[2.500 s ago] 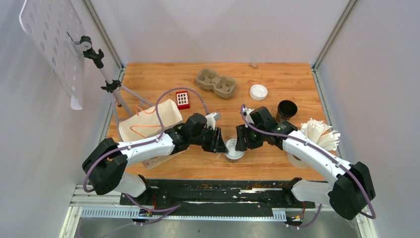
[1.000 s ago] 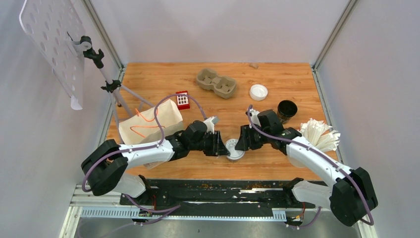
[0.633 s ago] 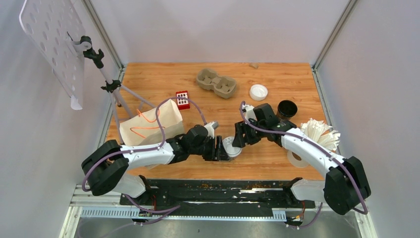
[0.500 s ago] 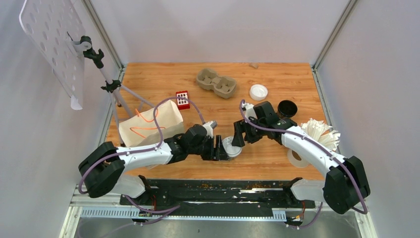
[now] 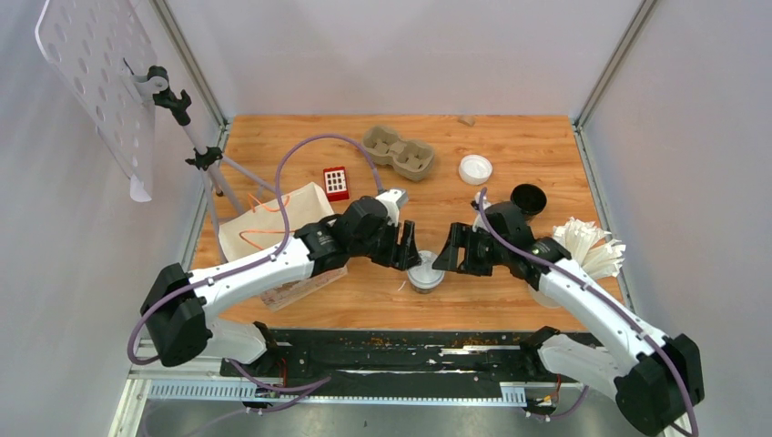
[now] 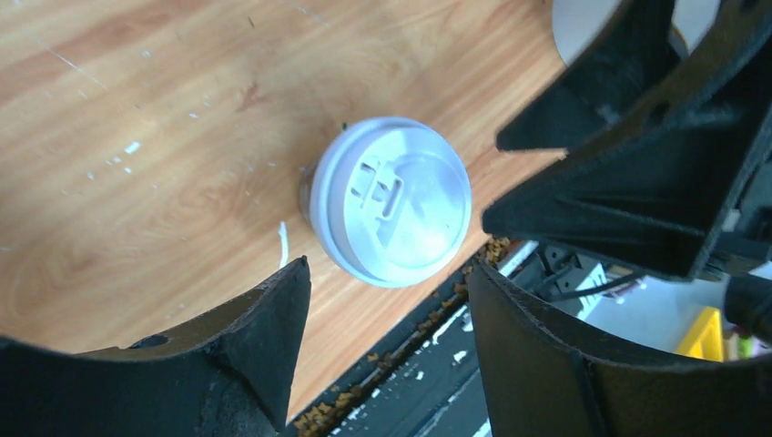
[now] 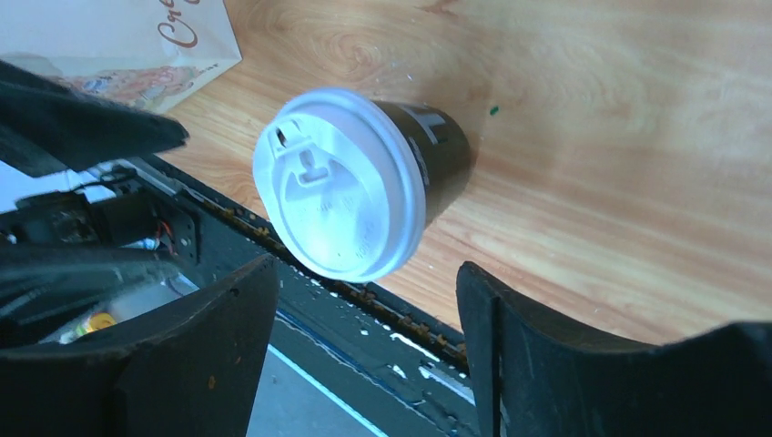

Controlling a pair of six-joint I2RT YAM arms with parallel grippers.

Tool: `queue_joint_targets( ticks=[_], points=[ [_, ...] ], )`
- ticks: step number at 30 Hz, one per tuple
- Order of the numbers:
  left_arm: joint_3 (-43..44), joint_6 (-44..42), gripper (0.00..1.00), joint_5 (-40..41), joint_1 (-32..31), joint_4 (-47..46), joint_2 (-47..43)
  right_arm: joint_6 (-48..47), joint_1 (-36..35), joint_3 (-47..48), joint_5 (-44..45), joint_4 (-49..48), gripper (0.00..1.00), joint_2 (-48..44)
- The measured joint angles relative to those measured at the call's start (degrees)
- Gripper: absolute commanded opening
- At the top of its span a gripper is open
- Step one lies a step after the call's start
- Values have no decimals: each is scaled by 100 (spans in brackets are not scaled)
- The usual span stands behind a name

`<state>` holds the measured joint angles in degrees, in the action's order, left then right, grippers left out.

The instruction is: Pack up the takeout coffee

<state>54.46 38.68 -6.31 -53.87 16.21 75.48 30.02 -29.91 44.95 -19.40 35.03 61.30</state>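
Observation:
A takeout coffee cup (image 5: 425, 273) with dark sides and a white lid stands upright near the table's front edge. It also shows in the left wrist view (image 6: 390, 200) and in the right wrist view (image 7: 339, 209). My left gripper (image 5: 409, 252) is open and empty just left of the cup, its fingertips (image 6: 289, 282) short of it. My right gripper (image 5: 450, 259) is open and empty just right of the cup; its midpoint in the right wrist view (image 7: 366, 269) lies just short of the lid. A second dark cup (image 5: 528, 198) stands lidless at the back right, with a loose white lid (image 5: 475, 168) behind it.
A grey-brown pulp cup tray (image 5: 398, 152) lies at the back centre. A paper bag (image 5: 273, 228) lies open at the left under my left arm, a small red item (image 5: 337, 183) behind it. A holder of white sticks (image 5: 587, 246) stands at the right. The black front rail (image 5: 391, 350) is close to the cup.
The cup was tilted between the two grippers; now it stands upright. Both grippers have opened wider, the left arm rising.

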Motion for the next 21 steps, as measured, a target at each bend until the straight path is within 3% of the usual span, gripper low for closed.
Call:
queue_joint_targets(
  ticks=[5,9,13,21],
  points=[
    [472,-566,63,81,166,341,407,1071,0,-721,184,-291,62,-778],
    [621,-887,62,-90,358,444,798,1589,-2,-1047,188,-627,57,-887],
    [625,-1102,60,-380,452,457,1088,1858,-7,-1191,168,-920,52,-887],
    [625,-1224,54,-833,446,330,1231,1978,-9,-1429,175,-1281,31,-839]
  ],
)
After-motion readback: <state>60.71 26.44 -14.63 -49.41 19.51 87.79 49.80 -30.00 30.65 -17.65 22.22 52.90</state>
